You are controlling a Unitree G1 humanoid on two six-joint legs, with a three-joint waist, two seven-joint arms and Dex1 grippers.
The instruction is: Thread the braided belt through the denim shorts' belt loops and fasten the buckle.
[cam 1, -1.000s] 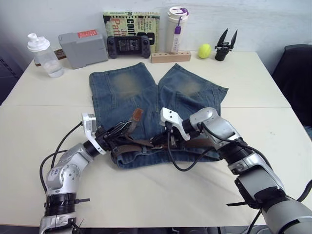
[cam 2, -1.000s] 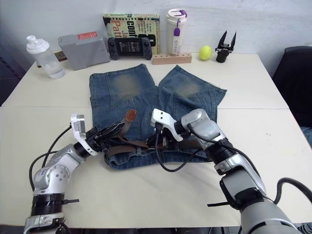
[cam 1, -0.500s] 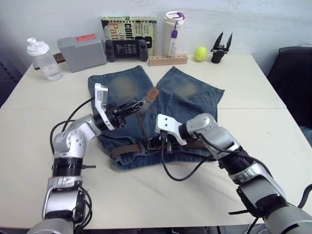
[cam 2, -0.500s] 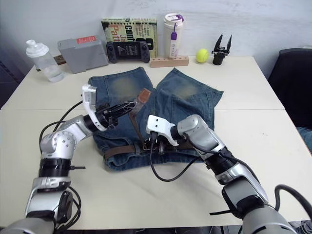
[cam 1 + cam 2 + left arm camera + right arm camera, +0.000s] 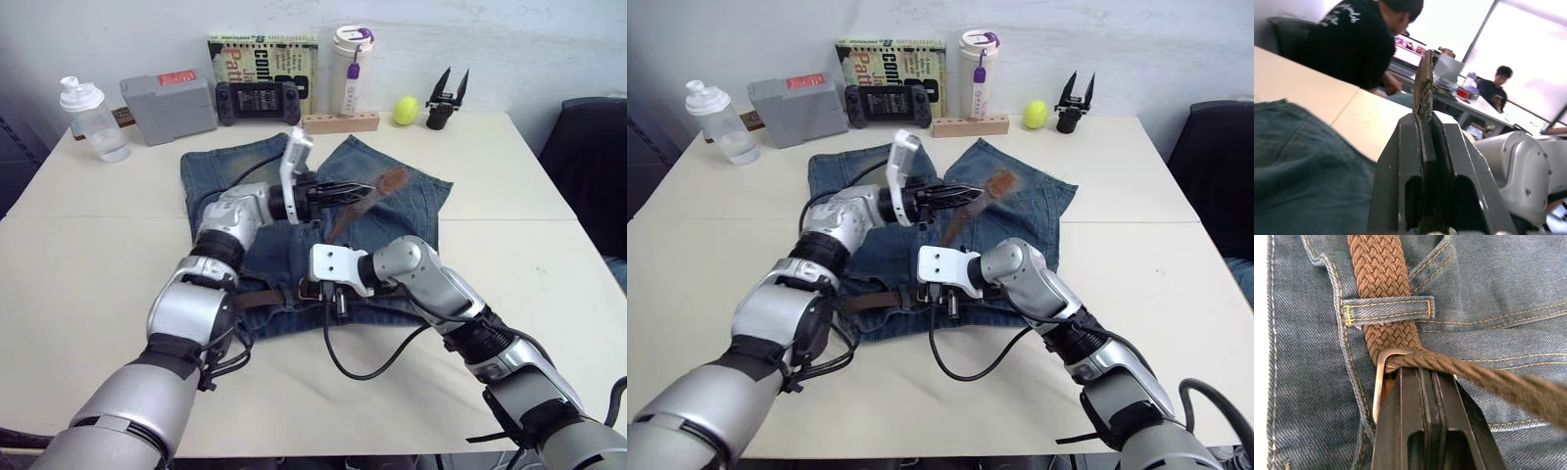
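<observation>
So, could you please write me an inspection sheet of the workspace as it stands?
Surface: pale table, two tops butted together.
Job's things: shorts lie flat; belt passes under a loop and through the buckle.
Clutter: bottle, grey box, game controller, book, tumbler, wooden block, yellow ball, spare gripper along the far edge.
Grippers: left gripper shut on the belt's tip, raised; right gripper shut at the buckle.
Cables: black cable loops on the table.
Surroundings: people at desks, black chair.
</observation>
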